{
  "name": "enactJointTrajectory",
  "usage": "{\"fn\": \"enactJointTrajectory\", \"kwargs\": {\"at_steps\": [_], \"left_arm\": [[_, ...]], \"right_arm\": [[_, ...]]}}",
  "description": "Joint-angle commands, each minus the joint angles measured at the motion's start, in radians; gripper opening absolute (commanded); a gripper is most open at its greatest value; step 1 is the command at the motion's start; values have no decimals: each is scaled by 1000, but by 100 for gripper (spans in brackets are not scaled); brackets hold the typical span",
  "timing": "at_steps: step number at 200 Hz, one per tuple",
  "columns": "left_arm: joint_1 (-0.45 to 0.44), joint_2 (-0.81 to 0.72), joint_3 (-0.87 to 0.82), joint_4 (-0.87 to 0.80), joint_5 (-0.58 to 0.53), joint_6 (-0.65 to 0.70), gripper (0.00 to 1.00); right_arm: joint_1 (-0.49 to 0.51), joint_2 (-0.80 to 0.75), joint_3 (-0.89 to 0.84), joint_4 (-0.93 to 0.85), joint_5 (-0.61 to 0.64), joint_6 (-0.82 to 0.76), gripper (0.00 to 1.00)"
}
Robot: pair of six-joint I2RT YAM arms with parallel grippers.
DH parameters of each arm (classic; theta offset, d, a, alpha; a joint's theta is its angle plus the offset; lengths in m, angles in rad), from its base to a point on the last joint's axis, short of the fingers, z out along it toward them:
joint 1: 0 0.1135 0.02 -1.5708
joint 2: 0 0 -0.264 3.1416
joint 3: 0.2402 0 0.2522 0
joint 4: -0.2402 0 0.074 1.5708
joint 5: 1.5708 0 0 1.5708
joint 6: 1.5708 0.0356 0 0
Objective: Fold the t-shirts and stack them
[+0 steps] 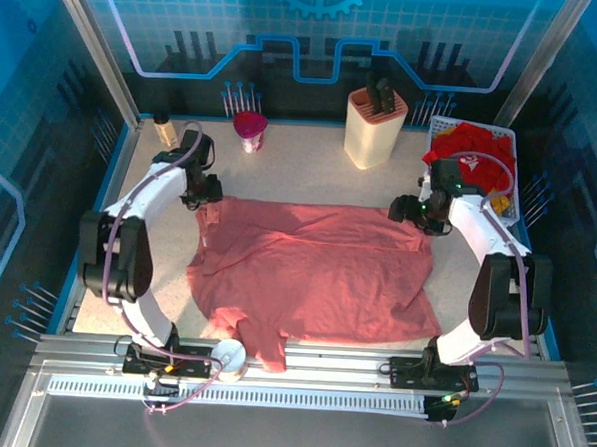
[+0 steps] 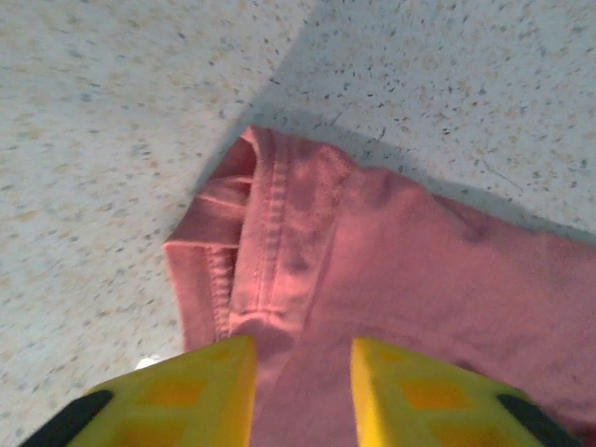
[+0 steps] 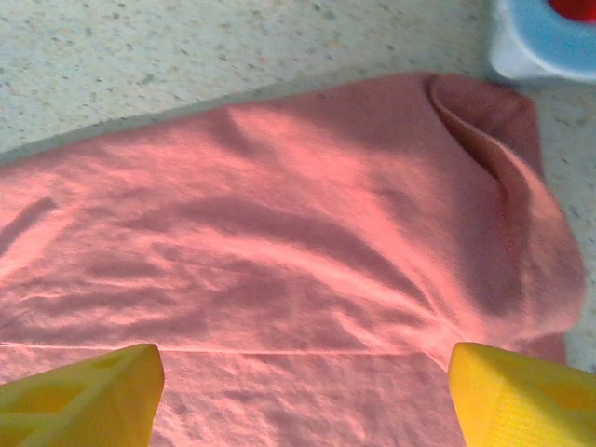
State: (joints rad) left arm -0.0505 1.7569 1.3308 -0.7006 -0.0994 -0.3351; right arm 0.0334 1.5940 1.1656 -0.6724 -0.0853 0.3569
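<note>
A dusty salmon-pink t-shirt [image 1: 316, 275] lies spread over the middle of the table, its far part folded toward me. My left gripper [image 1: 208, 194] hangs over the shirt's far left corner. In the left wrist view its yellow fingers [image 2: 209, 382] stand a little apart with the hemmed cloth [image 2: 279, 242] lying between them, and the left gripper [image 2: 303, 349] is partly open and closing. My right gripper [image 1: 411, 211] is at the far right corner. Over the flat pink cloth [image 3: 279, 214] the right gripper [image 3: 303, 358] is wide open and holds nothing. Bright red t-shirts [image 1: 474, 153] with a bit of yellow fill the basket.
The white mesh basket [image 1: 511, 145] stands at the far right. A cream knife block [image 1: 376, 127], a pink cup [image 1: 249, 129] and a small bottle [image 1: 165, 128] line the far edge. A white round object [image 1: 229, 357] sits by the left arm's base.
</note>
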Motion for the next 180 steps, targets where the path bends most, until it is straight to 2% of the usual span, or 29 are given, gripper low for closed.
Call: {"fn": "enactJointTrajectory", "kwargs": {"at_steps": [1, 27, 42, 82, 119, 180], "left_arm": [[9, 90, 84, 19, 112, -10, 28], [9, 195, 134, 14, 201, -54, 12], [9, 248, 154, -16, 224, -59, 8], [16, 357, 208, -125, 190, -25, 7], [69, 445, 319, -266, 195, -13, 7], [148, 509, 439, -390, 78, 41, 8]], "right_arm": [[28, 87, 81, 15, 5, -35, 81], [49, 189, 149, 16, -6, -52, 75], [61, 252, 196, -13, -10, -61, 73], [91, 372, 262, -70, 10, -73, 71], [112, 449, 319, -111, 3, -82, 69], [196, 507, 386, -135, -21, -43, 69]]}}
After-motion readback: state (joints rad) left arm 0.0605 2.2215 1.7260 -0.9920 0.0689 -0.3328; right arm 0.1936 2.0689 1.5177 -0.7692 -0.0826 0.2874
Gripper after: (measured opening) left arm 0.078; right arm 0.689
